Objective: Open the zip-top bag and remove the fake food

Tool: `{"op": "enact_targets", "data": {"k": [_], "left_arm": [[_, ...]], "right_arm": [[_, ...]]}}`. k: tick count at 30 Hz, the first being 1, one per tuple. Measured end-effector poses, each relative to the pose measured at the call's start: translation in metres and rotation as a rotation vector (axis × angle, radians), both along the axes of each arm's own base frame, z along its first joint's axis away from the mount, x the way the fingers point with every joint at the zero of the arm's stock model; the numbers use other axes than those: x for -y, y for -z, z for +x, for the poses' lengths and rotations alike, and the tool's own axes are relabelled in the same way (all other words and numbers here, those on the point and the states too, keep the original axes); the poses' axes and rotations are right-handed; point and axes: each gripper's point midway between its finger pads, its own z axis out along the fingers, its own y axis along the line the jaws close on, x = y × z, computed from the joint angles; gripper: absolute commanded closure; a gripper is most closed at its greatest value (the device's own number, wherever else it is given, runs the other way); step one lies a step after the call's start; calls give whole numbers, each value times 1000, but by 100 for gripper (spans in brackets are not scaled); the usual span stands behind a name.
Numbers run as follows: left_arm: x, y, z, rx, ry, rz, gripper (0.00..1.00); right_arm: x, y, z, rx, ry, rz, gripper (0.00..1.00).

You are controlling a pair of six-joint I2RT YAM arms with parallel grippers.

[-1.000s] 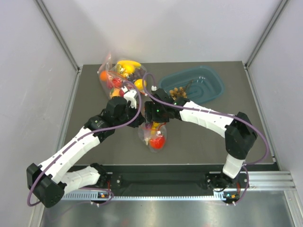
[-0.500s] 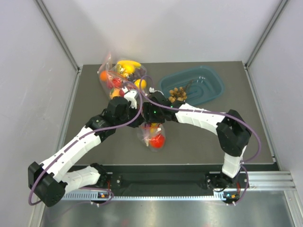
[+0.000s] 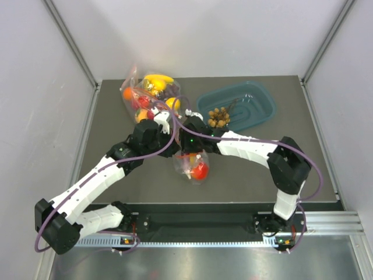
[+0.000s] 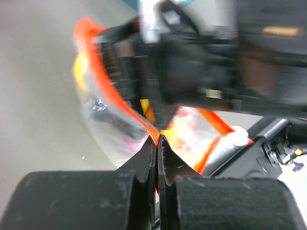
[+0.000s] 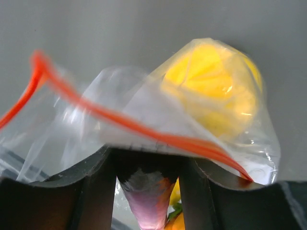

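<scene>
Bag: clear zip-top bag (image 3: 191, 166) near the middle of the table's (image 3: 116, 175) front edge, red tomato (image 3: 200, 170) and yellow lemon (image 5: 211, 86) inside.
Left gripper (image 4: 157, 139): pinched tight on the bag's orange zip strip (image 4: 112, 98).
Right gripper (image 5: 146, 158): fingers closed on a purple-and-white food item at the bag's mouth.
Tray (image 3: 265, 111): teal, toward the far right corner, holding a brown cluster (image 3: 218, 116).
Second bag (image 3: 145, 93): far left corner, fruit inside.

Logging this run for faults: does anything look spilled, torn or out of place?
Nothing stands out. The zip-top bag looks untorn, its red tomato inside; the left gripper pinches its zip strip; no food lies spilled on the table.
</scene>
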Motion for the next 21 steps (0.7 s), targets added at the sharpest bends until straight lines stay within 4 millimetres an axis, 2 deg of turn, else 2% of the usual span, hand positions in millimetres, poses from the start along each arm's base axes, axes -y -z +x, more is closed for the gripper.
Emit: {"op": "enact_targets", "data": {"k": [3, 7, 12, 21], "left_arm": [[-4, 2, 3, -5, -40, 9, 100], [-12, 3, 9, -9, -102, 18, 100], [-21, 5, 15, -24, -163, 21, 100], [-22, 14, 21, -62, -190, 28, 100]], "right_arm": [[14, -15, -3, 34, 24, 1, 73], [29, -52, -6, 100, 55, 37, 73], [42, -89, -9, 162, 75, 86, 73], [47, -115, -22, 216, 32, 107, 72]]}}
